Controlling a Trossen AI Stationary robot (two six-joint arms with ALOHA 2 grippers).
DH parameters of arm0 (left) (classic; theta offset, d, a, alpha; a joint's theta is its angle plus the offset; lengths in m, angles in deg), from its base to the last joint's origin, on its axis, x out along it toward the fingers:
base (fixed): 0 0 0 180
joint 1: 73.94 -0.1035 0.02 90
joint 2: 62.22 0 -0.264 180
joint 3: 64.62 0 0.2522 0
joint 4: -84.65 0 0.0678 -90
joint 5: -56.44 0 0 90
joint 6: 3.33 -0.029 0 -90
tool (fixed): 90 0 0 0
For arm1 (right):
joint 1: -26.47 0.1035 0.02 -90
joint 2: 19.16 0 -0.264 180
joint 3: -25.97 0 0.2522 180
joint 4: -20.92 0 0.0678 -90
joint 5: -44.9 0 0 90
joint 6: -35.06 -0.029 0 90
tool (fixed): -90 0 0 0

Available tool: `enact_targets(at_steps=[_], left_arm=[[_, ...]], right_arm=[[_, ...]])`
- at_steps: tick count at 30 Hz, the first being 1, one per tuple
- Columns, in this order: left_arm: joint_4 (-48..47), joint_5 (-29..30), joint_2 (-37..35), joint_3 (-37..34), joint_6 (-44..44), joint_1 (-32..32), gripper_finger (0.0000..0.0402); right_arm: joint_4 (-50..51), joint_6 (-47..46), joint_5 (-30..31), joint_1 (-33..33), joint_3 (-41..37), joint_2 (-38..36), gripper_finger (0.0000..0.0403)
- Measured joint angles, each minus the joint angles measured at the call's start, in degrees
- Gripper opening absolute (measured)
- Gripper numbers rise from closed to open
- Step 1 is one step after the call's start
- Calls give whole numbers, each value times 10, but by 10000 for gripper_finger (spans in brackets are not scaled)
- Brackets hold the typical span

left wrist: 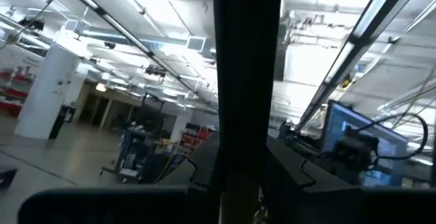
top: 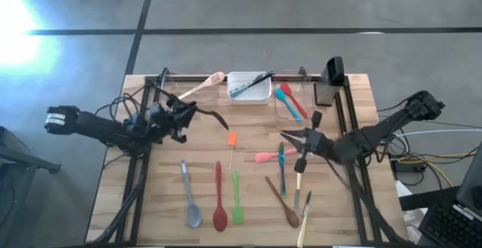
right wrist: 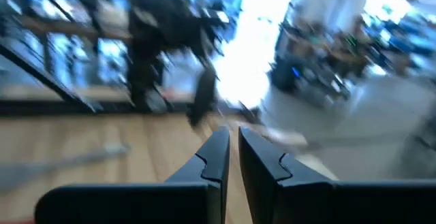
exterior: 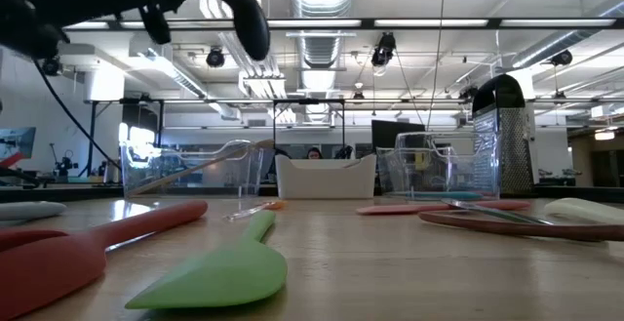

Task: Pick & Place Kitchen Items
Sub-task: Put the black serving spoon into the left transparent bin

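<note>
My left gripper (top: 188, 114) stands over the table's far left part, shut on a black spoon (top: 211, 117) whose bowl (exterior: 252, 23) hangs high above the table. My right gripper (top: 288, 134) hovers over the right middle, shut (right wrist: 234, 139) with nothing between its fingers. On the table lie a grey spoon (top: 190, 200), a red spoon (top: 219, 203), a green spatula (top: 236, 199), an orange spatula (top: 231, 141), a pink spatula (top: 266, 156), a blue one (top: 282, 171), a wooden spoon (top: 282, 201) and cream-handled cutlery (top: 304, 218). My left gripper pinches the black spoon's handle (left wrist: 246, 81) between its two fingers; the handle runs out forward along them. The bowl end (top: 221, 121) points toward the table's middle. The spoon is lifted clear of the table.
At the far edge stand a clear tub with a wooden spoon (top: 205, 84), a white tub (top: 260, 96) with dark utensils, and a clear tub with red and blue spatulas (top: 290, 101). A dark grater (top: 331, 73) stands at the far right. Black frame rails run along both sides.
</note>
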Motion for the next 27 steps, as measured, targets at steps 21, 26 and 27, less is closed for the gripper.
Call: enact_targets(at_steps=[21, 26, 27], left_arm=[[-79, 37, 232, 269, -36, -26, 74], [-81, 17, 257, 303, -29, -27, 74], [-81, 12, 261, 309, -28, -27, 74]], right_arm=[[-24, 95, -151, -143, 80, 54, 136], [-27, 110, -151, -161, 113, 87, 176], [-17, 110, -150, -166, 119, 95, 182]])
